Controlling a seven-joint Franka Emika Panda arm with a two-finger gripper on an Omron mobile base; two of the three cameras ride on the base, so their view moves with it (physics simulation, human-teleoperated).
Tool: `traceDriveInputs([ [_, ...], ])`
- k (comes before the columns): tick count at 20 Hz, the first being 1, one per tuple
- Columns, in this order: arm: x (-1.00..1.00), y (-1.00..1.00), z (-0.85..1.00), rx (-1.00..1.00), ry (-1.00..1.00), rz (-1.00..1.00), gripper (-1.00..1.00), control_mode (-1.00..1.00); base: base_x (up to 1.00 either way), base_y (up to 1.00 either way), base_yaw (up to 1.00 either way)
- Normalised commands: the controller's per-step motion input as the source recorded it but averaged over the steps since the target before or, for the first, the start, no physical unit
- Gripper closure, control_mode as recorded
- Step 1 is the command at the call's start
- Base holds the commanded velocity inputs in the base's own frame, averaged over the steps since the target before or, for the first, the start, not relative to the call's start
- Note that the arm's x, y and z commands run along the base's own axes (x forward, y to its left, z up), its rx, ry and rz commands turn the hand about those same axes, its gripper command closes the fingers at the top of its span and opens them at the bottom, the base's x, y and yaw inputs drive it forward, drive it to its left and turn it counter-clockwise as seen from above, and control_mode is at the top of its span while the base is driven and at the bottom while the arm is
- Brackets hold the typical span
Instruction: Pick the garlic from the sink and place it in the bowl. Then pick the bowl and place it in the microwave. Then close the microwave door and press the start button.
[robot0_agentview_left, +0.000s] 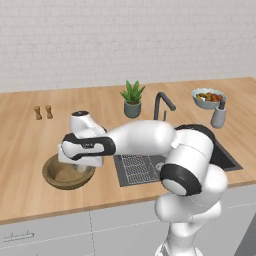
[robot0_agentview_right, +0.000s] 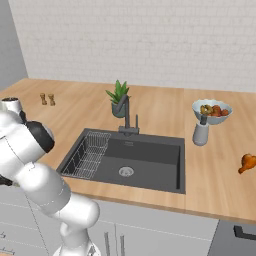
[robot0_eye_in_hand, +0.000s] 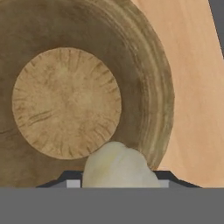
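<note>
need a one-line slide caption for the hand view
Hand holding the garlic above the wooden bowl on the counter.

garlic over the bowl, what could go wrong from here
1. The garlic, held in the tool, hangs nearer the bowl's sloped wall than its flat centre; released here, it may roll.
2. The tool sits close above the bowl, so lowering further could knock the rim and shift it on the counter.

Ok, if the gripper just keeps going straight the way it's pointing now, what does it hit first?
Most likely the inside of the bowl. The gripper, shut on the garlic, points down into it, so the garlic would probably touch the wooden floor or lower wall first. Depth is hard to judge.
</note>
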Motion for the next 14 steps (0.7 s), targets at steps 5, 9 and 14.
traceDriveInputs([
  [5,0.0,0.0,-0.35,0.0,0.0,-0.04,1.0,-1.0,0.0,0.0,0.0],
  [9,0.0,0.01,-0.27,0.0,0.0,-0.03,1.0,-1.0,0.0,0.0,0.0],
  [14,0.0,0.0,-0.17,0.0,0.02,-0.04,-1.0,-1.0,0.0,0.0,0.0],
])
